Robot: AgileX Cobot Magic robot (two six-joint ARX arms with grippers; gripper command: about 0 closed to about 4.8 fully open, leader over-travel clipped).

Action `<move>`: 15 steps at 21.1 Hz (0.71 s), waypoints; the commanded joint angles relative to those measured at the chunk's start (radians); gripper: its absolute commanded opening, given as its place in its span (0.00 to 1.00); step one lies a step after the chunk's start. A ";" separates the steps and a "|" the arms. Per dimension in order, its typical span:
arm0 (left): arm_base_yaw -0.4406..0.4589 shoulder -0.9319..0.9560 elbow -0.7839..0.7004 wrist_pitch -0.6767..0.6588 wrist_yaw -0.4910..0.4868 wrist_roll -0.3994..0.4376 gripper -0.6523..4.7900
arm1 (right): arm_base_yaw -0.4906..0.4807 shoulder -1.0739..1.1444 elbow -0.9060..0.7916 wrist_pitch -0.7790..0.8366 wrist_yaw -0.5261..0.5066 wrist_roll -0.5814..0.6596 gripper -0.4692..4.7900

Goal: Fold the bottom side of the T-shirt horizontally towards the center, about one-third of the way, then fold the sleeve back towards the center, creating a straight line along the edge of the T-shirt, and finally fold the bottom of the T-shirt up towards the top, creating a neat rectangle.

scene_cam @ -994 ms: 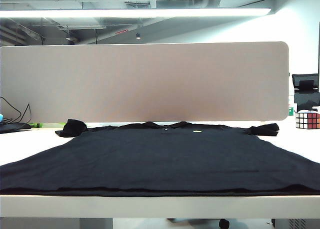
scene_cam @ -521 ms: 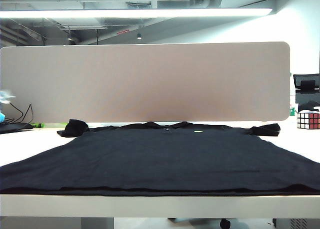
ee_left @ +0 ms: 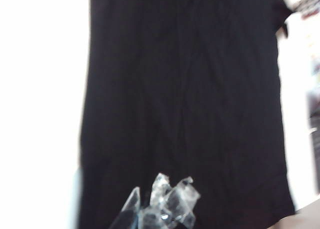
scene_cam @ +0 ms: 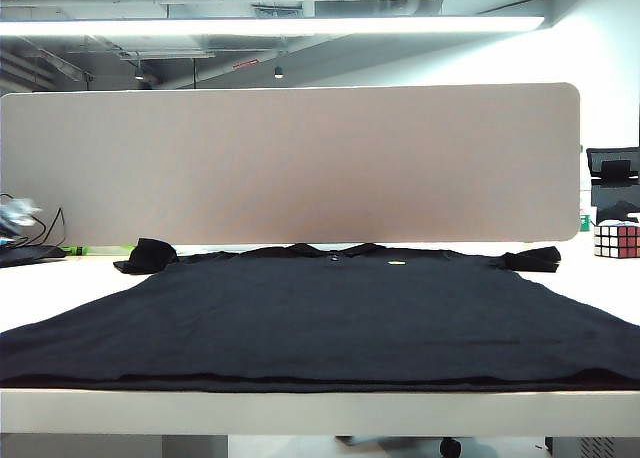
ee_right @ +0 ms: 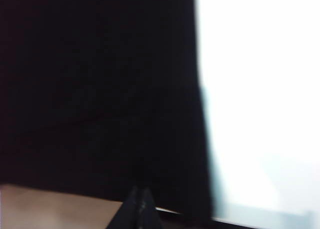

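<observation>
The black T-shirt (scene_cam: 320, 318) lies spread flat on the white table (scene_cam: 60, 283), collar at the back with a small pale green mark (scene_cam: 397, 264). The bottom of the T-shirt (scene_cam: 320, 383) runs along the table's front edge. Short sleeves (scene_cam: 148, 255) (scene_cam: 530, 260) stick out at the back corners. Neither gripper shows clearly in the exterior view. In the left wrist view my left gripper (ee_left: 162, 201), its fingers wrapped in clear tape, hovers shut over the T-shirt (ee_left: 185, 104), holding nothing. The right wrist view, blurred, has my right gripper (ee_right: 139, 199) shut above the T-shirt (ee_right: 100, 89) near its edge.
A beige partition (scene_cam: 290, 163) stands behind the table. A multicoloured puzzle cube (scene_cam: 615, 240) sits at the back right. Cables and a small pale blur (scene_cam: 15, 216) are at the far left edge. White table borders the shirt on both sides.
The T-shirt has not moved. A pale blur has appeared at the exterior view's left edge and shifted a little lower.
</observation>
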 commanded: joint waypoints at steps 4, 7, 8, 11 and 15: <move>0.116 0.062 0.002 -0.018 0.042 0.006 0.11 | -0.130 0.093 0.004 0.006 -0.111 -0.063 0.07; 0.093 0.067 0.002 -0.048 -0.033 0.055 0.11 | -0.180 0.162 0.004 0.000 -0.111 -0.082 0.08; 0.091 0.067 0.003 -0.054 -0.053 0.070 0.12 | -0.180 0.181 0.004 0.005 -0.111 -0.082 0.10; 0.091 0.067 0.003 -0.083 -0.107 0.093 0.27 | -0.180 0.257 0.004 0.014 -0.111 -0.082 0.22; 0.091 0.068 0.003 -0.089 -0.129 0.094 0.29 | -0.176 0.330 0.004 0.028 -0.115 -0.083 0.33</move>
